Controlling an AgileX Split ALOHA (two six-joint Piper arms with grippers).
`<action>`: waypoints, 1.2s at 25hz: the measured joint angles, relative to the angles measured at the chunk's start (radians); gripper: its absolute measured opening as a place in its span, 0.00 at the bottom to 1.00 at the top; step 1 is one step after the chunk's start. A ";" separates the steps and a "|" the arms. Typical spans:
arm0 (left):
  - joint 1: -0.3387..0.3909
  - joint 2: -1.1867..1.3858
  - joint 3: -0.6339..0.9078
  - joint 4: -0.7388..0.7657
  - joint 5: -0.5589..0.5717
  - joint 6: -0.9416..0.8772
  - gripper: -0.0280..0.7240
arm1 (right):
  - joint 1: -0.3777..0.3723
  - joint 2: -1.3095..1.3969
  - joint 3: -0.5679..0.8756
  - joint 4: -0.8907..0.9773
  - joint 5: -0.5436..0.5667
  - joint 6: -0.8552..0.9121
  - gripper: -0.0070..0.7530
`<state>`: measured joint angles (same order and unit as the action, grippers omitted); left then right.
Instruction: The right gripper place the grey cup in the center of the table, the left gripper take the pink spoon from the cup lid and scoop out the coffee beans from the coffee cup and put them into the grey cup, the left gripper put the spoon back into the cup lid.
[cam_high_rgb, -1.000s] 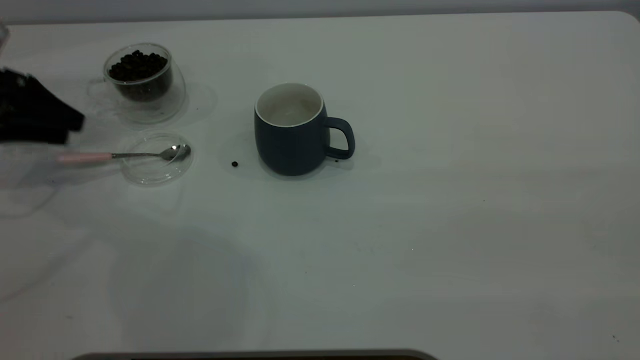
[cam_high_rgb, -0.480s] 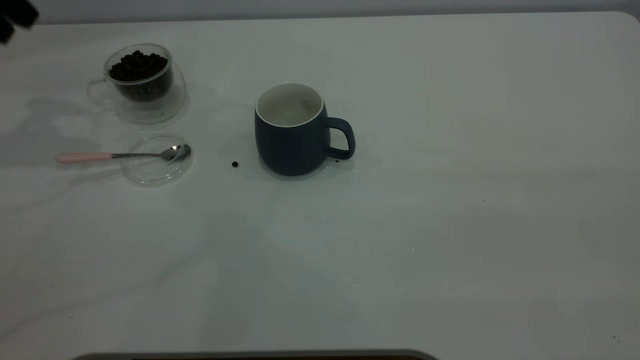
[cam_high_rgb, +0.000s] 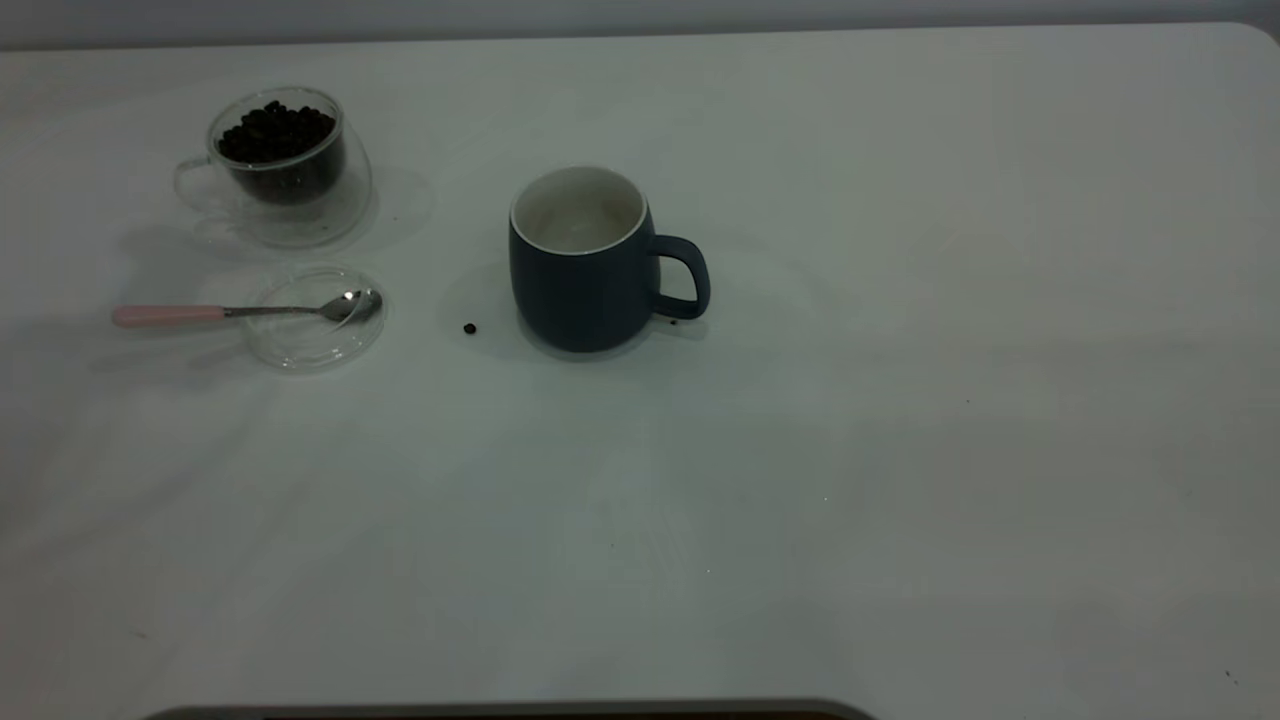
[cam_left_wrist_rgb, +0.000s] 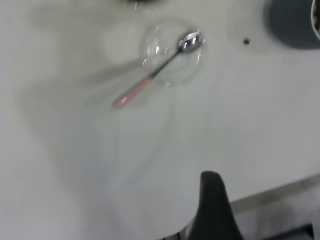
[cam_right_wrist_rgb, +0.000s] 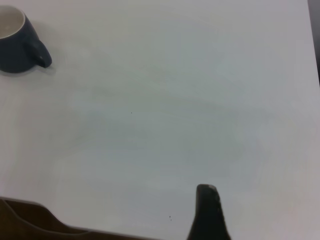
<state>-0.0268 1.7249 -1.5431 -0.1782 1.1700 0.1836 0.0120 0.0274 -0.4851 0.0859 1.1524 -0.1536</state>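
Observation:
The grey cup (cam_high_rgb: 580, 290) stands upright mid-table, handle to the right; it also shows in the right wrist view (cam_right_wrist_rgb: 17, 45). The coffee cup (cam_high_rgb: 285, 170) at back left holds a heap of coffee beans (cam_high_rgb: 275, 130). In front of it the pink spoon (cam_high_rgb: 240, 312) lies with its bowl on the cup lid (cam_high_rgb: 310, 345) and its handle out to the left. No arm shows in the exterior view. The left gripper (cam_left_wrist_rgb: 212, 210) is high above the table, off from the spoon (cam_left_wrist_rgb: 150, 80) and holding nothing. The right gripper (cam_right_wrist_rgb: 207, 212) hangs over bare table far from the cup.
One loose bean (cam_high_rgb: 470, 328) lies just left of the grey cup, and a tiny speck (cam_high_rgb: 673, 321) sits under its handle. The white table (cam_high_rgb: 900, 400) stretches right and forward of the cups. A dark edge (cam_high_rgb: 500, 712) runs along the near side.
The left arm, a second ago beside the spoon's handle at the left edge, rose toward the back corner and has left the exterior view. Spoon, lid and cups have not moved.

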 joint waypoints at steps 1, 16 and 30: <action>-0.012 -0.026 0.000 0.030 0.000 -0.058 0.82 | 0.000 0.000 0.000 0.000 0.000 0.000 0.79; -0.040 -0.527 0.250 0.090 0.000 -0.277 0.82 | 0.000 0.000 0.000 0.000 0.000 0.000 0.79; 0.003 -1.242 0.899 0.071 0.000 -0.048 0.82 | 0.000 0.000 0.000 0.000 0.000 0.001 0.79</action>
<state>-0.0238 0.4827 -0.6443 -0.1077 1.1700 0.1353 0.0120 0.0274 -0.4851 0.0859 1.1524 -0.1525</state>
